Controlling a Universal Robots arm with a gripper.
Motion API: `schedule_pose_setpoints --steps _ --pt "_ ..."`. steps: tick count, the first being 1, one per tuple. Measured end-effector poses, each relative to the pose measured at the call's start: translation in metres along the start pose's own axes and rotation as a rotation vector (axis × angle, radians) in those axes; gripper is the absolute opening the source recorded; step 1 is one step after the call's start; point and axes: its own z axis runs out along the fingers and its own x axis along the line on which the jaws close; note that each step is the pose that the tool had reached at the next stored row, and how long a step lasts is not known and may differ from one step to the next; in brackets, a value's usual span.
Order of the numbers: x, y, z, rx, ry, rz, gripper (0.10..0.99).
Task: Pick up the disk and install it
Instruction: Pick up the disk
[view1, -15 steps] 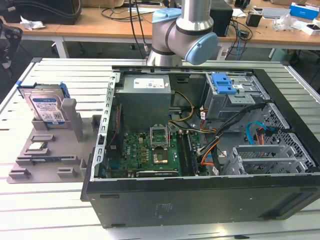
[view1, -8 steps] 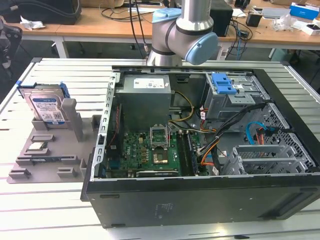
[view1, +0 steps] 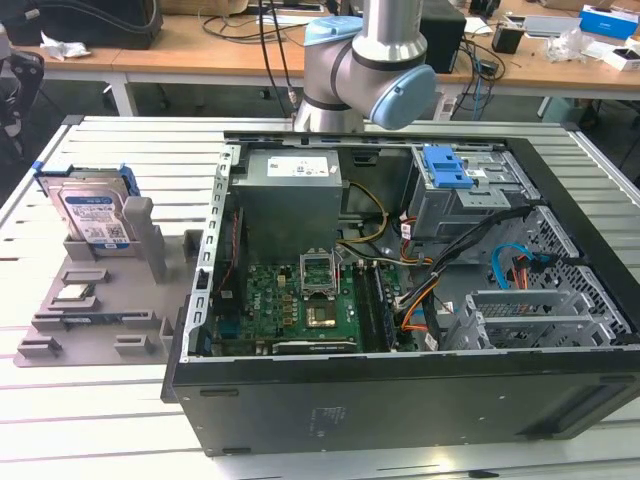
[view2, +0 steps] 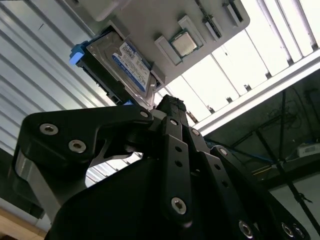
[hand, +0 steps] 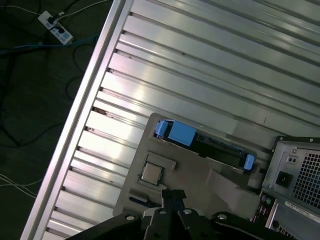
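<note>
Slatted table (view1: 120, 150), disk (view1: 92, 218) upright on grey tray (view1: 100, 335), apart from closed empty claw (hand: 173, 193)

Disk (view1: 92, 215) upright on tray (view1: 100, 350) (chip (view1: 74, 293) before it), computer case (view1: 400, 400) at exterior view's right

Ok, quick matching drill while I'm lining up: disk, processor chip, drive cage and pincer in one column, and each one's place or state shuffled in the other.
1. disk
2. processor chip
3. drive cage
4. pincer

A. inside the open computer case
B. shut, holding nothing
C. standing on edge in the grey tray
D. lying flat on the grey tray

Pairs: 1-C, 2-D, 3-A, 4-B
</note>
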Motion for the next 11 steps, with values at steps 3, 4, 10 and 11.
schedule_pose_setpoints --steps 3,4,10,11 --pt "0.0 0.0 0.0 -0.001 0.0015 -0.034 0.106" --pt "0.0 0.0 0.0 -0.001 0.0019 -0.042 0.106" --pt "0.0 0.0 0.0 -0.002 0.0038 -0.082 0.106" --pt "0.0 0.0 0.0 -0.002 0.004 -0.087 0.106"
